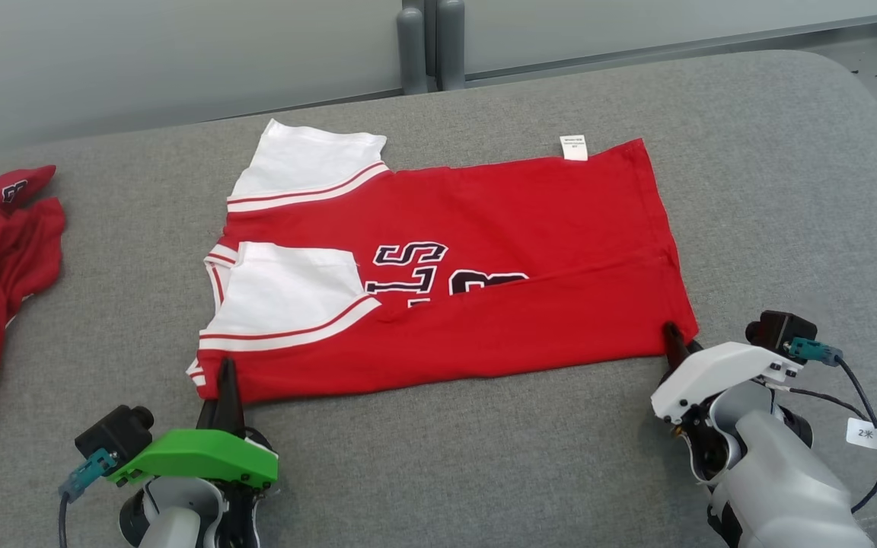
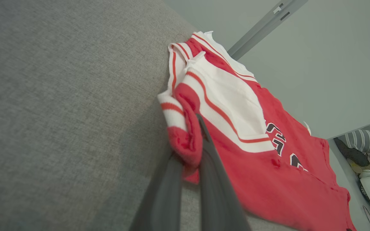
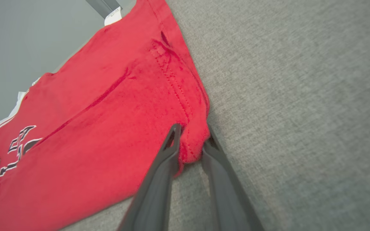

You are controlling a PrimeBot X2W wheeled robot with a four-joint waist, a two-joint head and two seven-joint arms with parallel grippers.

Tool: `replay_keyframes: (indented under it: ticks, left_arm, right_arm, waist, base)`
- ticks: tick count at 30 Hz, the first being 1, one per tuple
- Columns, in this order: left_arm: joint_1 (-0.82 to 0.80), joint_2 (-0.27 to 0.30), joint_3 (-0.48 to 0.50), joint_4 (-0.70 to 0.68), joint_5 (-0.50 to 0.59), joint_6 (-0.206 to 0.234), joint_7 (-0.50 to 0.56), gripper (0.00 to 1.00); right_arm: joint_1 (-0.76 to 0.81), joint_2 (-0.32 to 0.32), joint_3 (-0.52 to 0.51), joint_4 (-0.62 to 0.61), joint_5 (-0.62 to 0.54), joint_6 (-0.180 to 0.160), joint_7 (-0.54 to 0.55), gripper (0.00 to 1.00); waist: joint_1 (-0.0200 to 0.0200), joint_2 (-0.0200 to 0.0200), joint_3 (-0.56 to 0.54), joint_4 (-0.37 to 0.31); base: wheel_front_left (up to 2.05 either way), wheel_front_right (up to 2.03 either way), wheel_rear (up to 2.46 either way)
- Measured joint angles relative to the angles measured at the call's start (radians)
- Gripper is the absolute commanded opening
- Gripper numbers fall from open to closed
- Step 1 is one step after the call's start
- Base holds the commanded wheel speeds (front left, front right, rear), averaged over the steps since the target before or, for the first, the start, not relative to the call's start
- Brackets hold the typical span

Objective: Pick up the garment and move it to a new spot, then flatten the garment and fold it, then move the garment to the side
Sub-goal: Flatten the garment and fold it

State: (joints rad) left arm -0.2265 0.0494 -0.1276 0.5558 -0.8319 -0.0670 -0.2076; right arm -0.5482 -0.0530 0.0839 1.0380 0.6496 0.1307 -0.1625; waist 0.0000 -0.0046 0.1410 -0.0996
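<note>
At the near side of the grey cushion (image 1: 789, 190), both arms are reached forward, with their fingers pointed away from the robot and held low over the cushion's surface. The folded red-and-white garment (image 1: 484, 228) is spread flat across the cushion's middle, its sleeves turned toward the cushion's left side. The left gripper (image 1: 227, 373) is closed on the garment's near-left corner, with cloth pinched between its fingers. The right gripper (image 1: 673, 339) is set astride the near-right hem corner, with cloth bunched between its fingers (image 3: 169, 150); whether that corner is clamped cannot be told.
</note>
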Motion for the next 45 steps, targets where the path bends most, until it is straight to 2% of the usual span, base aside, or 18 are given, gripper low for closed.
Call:
replay_keyframes:
  ticks: [1,8,15,22,28,38,39,40,41,42,43,44,45]
  left_arm:
    - [0.0,0.0,-0.001,-0.001,0.002,0.0,0.0,0.0]
    - [0.001,0.008,-0.012,-0.023,0.022,0.002,-0.01,0.0]
    - [0.07,0.018,-0.015,-0.112,0.035,0.02,-0.024,0.0]
    - [0.22,0.018,-0.034,-0.244,0.042,0.057,-0.014,0.0]
    - [0.363,0.016,-0.064,-0.346,0.033,0.098,0.029,0.0]
    - [0.442,0.024,-0.097,-0.332,0.051,0.129,0.063,0.0]
    - [0.442,0.024,-0.098,-0.322,0.051,0.131,0.066,0.0]
    - [0.442,0.023,-0.099,-0.314,0.049,0.134,0.067,0.0]
    - [0.442,0.023,-0.099,-0.307,0.048,0.138,0.067,0.17]
    - [0.442,0.023,-0.098,-0.297,0.043,0.139,0.067,0.38]
    - [0.443,0.023,-0.098,-0.289,0.034,0.141,0.068,0.57]
    - [0.443,0.023,-0.098,-0.289,0.034,0.141,0.068,0.88]
    - [0.443,0.022,-0.098,-0.284,0.032,0.143,0.071,0.88]
  right_arm:
    - [-0.007,0.001,0.006,0.012,0.0,0.0,-0.009,0.0]
    - [-0.044,0.004,0.016,0.049,-0.011,0.0,-0.069,0.0]
    - [-0.018,0.005,-0.005,-0.012,-0.036,0.0,-0.09,0.0]
    - [0.136,0.003,-0.044,-0.155,-0.052,0.0,-0.089,0.0]
    - [0.331,0.003,-0.115,-0.331,-0.075,0.0,-0.025,0.0]
    - [0.488,0.006,-0.196,-0.529,-0.14,0.001,0.088,0.0]
    - [0.497,0.006,-0.197,-0.541,-0.139,0.001,0.094,0.1]
    - [0.505,0.006,-0.198,-0.551,-0.135,0.001,0.097,0.3]
    - [0.512,0.006,-0.2,-0.559,-0.132,0.001,0.1,0.47]
    - [0.52,0.005,-0.202,-0.567,-0.132,0.001,0.102,0.9]
    - [0.529,0.003,-0.203,-0.575,-0.131,0.0,0.105,1.0]
    - [0.529,0.003,-0.203,-0.575,-0.131,0.0,0.105,1.0]
    - [0.537,0.004,-0.205,-0.581,-0.13,0.0,0.105,1.0]
  waist:
    - [0.0,0.0,-0.001,0.0]
    - [0.0,0.0,-0.012,-0.003]
    - [0.0,0.0,-0.038,-0.001]
    - [0.0,0.0,-0.07,0.012]
    - [0.0,0.0,-0.094,0.016]
    - [0.0,0.0,-0.126,0.015]
    - [0.0,0.0,-0.129,0.014]
    - [0.0,0.0,-0.132,0.014]
    - [0.0,0.0,-0.135,0.013]
    - [0.0,0.0,-0.138,0.013]
    - [0.0,0.0,-0.141,0.012]
    - [0.0,0.0,-0.141,0.012]
    - [0.0,0.0,-0.143,0.01]
  base:
    - [0.0,0.0,0.0]
    - [0.0,0.0,0.0]
    - [0.0,0.0,0.0]
    - [0.0,0.0,0.0]
    - [0.0,0.0,0.0]
    - [0.0,0.0,0.0]
    - [0.0,0.0,0.0]
    - [0.0,0.0,0.0]
    - [0.0,0.0,0.0]
    - [0.0,0.0,0.0]
    - [0.0,0.0,0.0]
    - [0.0,0.0,0.0]
    - [0.0,0.0,0.0]
